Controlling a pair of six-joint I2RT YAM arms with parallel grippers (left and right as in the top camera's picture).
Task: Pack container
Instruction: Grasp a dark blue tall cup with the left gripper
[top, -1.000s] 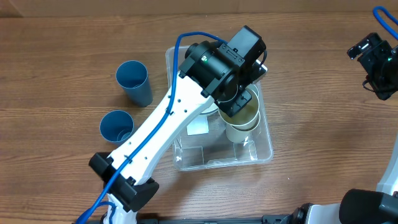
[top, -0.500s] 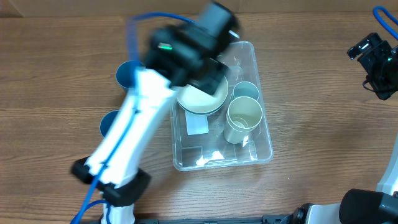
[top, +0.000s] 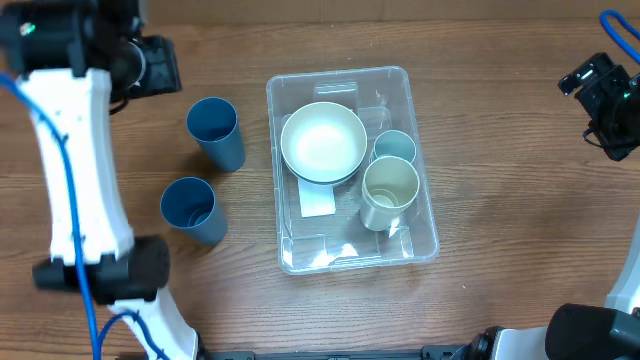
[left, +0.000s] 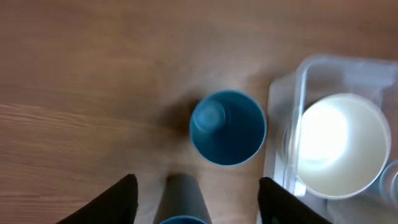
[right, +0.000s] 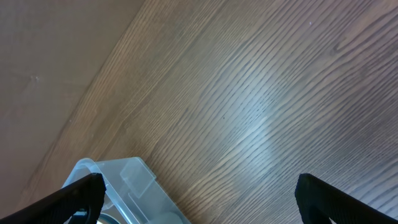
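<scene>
The clear container (top: 425, 235) sits mid-table and holds a white bowl (top: 323, 142), a cream cup (top: 389, 188) and a pale blue cup (top: 395, 147). Two blue cups stand left of it, one farther (top: 215, 131) and one nearer (top: 190, 207). My left gripper (top: 150, 65) is at the far left, open and empty. In the left wrist view its fingers (left: 194, 202) straddle the nearer blue cup (left: 181, 200), with the farther blue cup (left: 228, 127) ahead and the bowl (left: 340, 144) in the container (left: 281, 118) at right. My right gripper (top: 600, 95) is open and empty at the far right.
A white label (top: 318, 200) lies on the container's base. The right wrist view shows the wooden table (right: 249, 106) and one container corner (right: 124, 177).
My left arm has swung from over the container to the far left, uncovering the bowl and cups inside. The right arm has not moved.
</scene>
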